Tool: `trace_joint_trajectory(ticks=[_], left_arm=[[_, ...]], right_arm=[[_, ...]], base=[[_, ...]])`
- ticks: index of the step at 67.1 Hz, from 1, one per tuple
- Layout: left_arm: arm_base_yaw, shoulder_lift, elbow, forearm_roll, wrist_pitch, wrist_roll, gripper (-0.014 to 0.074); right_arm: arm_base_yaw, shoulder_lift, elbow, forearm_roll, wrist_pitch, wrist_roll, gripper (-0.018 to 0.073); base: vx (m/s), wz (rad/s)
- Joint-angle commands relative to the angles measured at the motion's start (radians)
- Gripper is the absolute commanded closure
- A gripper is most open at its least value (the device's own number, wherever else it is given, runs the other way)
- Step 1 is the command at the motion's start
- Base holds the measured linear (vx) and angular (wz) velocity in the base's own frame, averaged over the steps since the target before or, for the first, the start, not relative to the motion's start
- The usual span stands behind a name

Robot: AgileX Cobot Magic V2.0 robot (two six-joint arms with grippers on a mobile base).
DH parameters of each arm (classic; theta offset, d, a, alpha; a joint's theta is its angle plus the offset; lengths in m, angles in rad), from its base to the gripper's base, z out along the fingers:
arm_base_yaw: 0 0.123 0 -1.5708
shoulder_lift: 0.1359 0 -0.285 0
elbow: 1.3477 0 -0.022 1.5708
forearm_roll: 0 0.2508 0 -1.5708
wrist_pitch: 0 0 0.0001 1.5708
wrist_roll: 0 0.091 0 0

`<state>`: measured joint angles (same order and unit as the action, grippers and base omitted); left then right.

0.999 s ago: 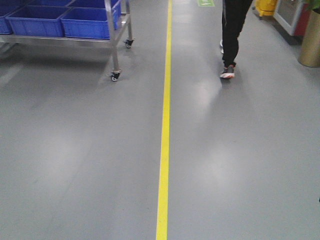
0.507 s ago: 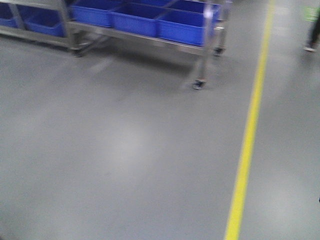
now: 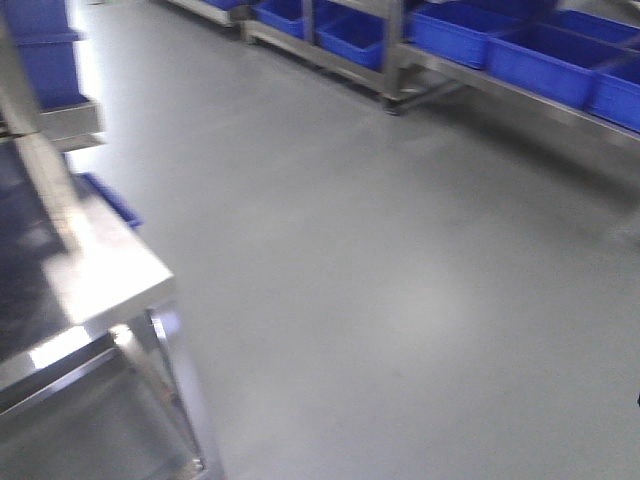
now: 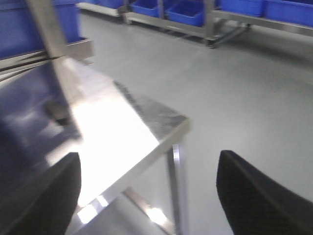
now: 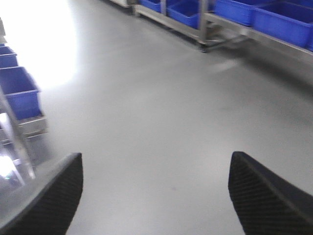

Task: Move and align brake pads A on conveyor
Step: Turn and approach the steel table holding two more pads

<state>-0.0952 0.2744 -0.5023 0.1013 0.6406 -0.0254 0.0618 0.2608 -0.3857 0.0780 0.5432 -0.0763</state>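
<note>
Likely approach step: left gripper (image 4: 149, 196), right gripper (image 5: 156, 193) were spread, empty, near steel table (image 3: 105, 262); next needed finding conveyor, brake pads A.

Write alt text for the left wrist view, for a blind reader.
A shiny steel table corner fills the left, blurred, seen past the left claw, whose two dark fingers stand wide apart with nothing between them. Beyond lies grey floor, with blue bins on racks along the back.

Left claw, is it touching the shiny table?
No. In the left wrist view, the left claw has one finger overlapping the shiny table, but is held well above it.
</note>
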Motion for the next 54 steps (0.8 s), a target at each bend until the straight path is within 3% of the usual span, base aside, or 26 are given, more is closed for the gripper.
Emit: trace_joint_trajectory(ticks=[1, 54], left_arm=[[0.000, 0.008, -0.020, 0.001, -0.076, -0.011, 0.0062], [0.000, 0.008, -0.020, 0.001, -0.076, -0.011, 0.0062]], right_arm=[[-0.001, 0.007, -0.027, 0.003, -0.077, -0.001, -0.0017], [-0.001, 0.007, -0.027, 0.003, -0.077, -0.001, -0.0017]], base=[[0.24, 0.90], [0.23, 0.68]])
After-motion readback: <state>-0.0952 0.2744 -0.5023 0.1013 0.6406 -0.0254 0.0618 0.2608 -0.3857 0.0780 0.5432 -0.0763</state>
